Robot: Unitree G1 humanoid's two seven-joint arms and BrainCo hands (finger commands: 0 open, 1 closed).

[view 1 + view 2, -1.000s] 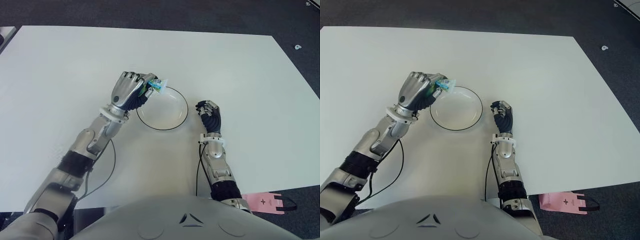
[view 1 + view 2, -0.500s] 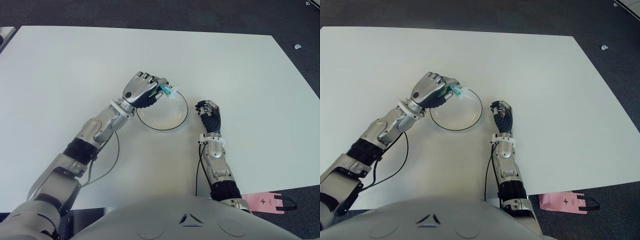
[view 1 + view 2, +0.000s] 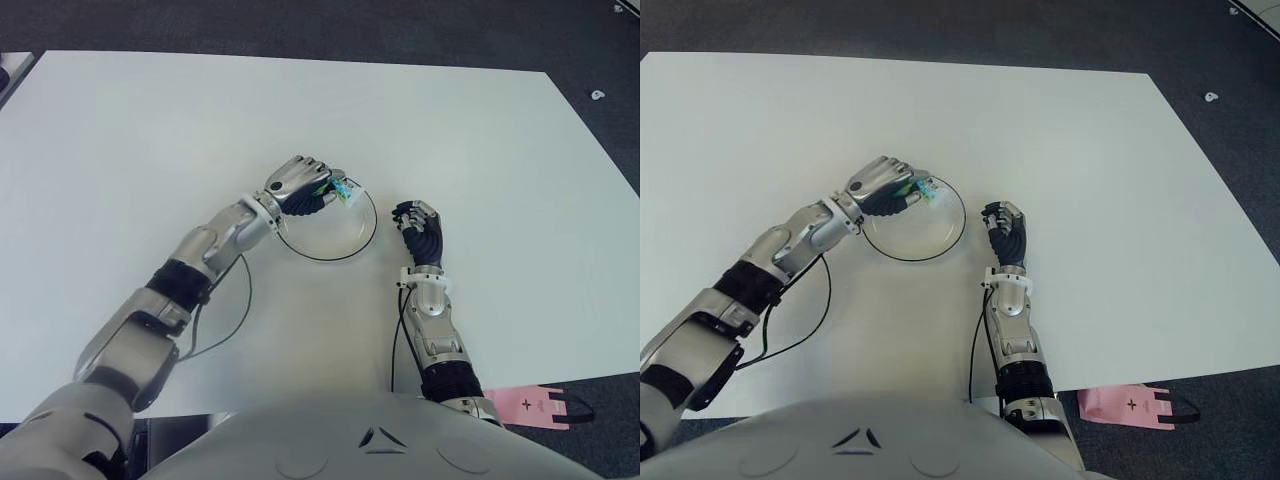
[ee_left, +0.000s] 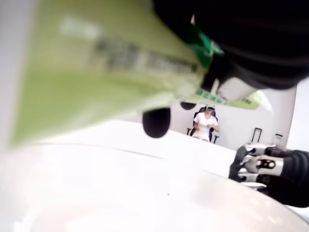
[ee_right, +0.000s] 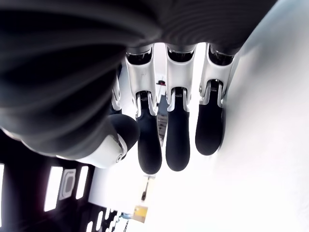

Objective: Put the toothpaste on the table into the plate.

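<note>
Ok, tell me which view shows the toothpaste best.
The left wrist view: the green toothpaste fills it, clamped in the left hand just above the plate. Both eye views show only its tip poking from the fingers over the plate's rim. The right wrist view shows none of it.

The toothpaste was a small green and white tube, held in the left hand over the far side of the plate. The plate was round, white, with a dark rim.

Left hand with toothpaste, now farther over plate.
</note>
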